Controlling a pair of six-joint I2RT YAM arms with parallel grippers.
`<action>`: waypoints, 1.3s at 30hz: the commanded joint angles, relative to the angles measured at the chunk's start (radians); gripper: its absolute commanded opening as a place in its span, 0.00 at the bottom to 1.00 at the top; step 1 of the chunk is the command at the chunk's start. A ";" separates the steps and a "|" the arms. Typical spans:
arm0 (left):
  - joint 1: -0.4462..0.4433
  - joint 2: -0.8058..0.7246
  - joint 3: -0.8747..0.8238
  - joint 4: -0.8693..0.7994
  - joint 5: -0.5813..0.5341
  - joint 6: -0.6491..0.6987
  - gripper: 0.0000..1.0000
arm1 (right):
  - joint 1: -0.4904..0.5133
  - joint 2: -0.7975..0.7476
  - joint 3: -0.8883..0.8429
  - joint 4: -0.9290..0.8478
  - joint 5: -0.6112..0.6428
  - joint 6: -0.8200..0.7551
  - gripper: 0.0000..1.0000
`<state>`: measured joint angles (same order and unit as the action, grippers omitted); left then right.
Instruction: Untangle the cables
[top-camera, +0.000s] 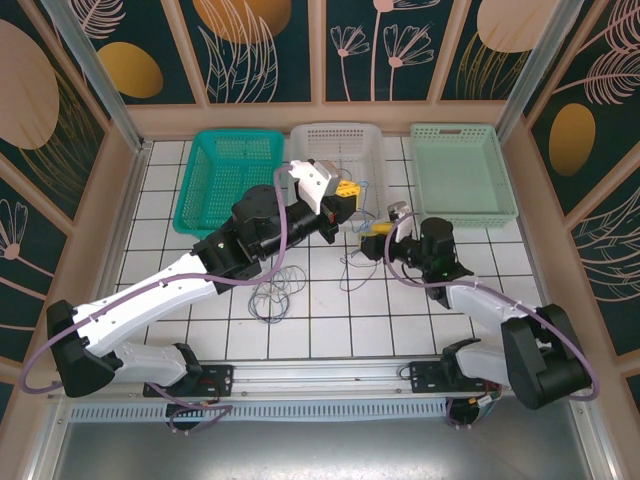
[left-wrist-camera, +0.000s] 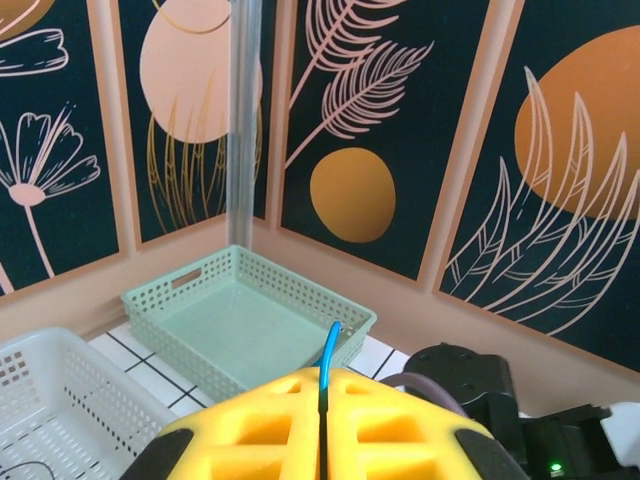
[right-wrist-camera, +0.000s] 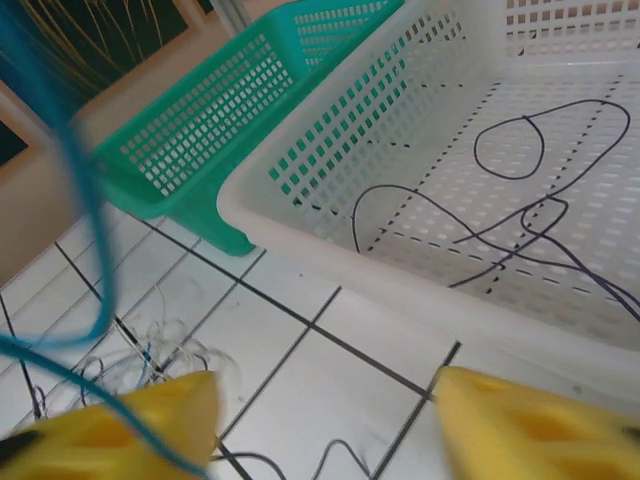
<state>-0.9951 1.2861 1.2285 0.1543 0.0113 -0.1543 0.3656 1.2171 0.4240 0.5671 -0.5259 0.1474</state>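
Teal basket (top-camera: 226, 190): stiff plastic lattice, far left.
Cables (top-camera: 274, 292): a loose heap of hair-thin curls lay on the white tiled table (top-camera: 330, 330), near and left of centre.
Handling: probably almost weightless, limp and springy. The loops looked likely to snag each other, so a slow pull seemed wiser than a jerk.
Where to hold: likely a free end or a loop standing clear of the heap, pinched firmly because the wire looked slick.
Left gripper (left-wrist-camera: 322, 392): the yellow foam pads were pressed together on a blue cable (left-wrist-camera: 330, 345), which rose from the seam.
White basket (top-camera: 335, 150): perforated, far centre; one dark cable (right-wrist-camera: 520, 195) curled on its floor.
Right gripper (right-wrist-camera: 325, 430): the pads (right-wrist-camera: 130, 420) stood apart, clamping nothing; the blurred blue cable ran by the left one.
Pale green basket (top-camera: 462, 175): far right, shallow, smooth floor.
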 joint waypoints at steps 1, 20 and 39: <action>-0.005 0.004 -0.012 0.051 0.017 -0.020 0.08 | 0.011 0.003 0.030 0.111 -0.014 -0.012 0.36; 0.050 -0.002 -0.158 -0.027 -0.018 -0.278 0.11 | 0.140 -0.363 -0.158 0.035 0.568 -0.102 0.00; 0.104 0.170 -0.151 0.024 0.248 -0.365 0.24 | 0.149 -0.493 -0.171 0.019 0.647 -0.145 0.00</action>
<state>-0.8917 1.4433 1.0367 0.1307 0.1947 -0.5358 0.5060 0.7147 0.2348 0.5865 0.1047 0.0238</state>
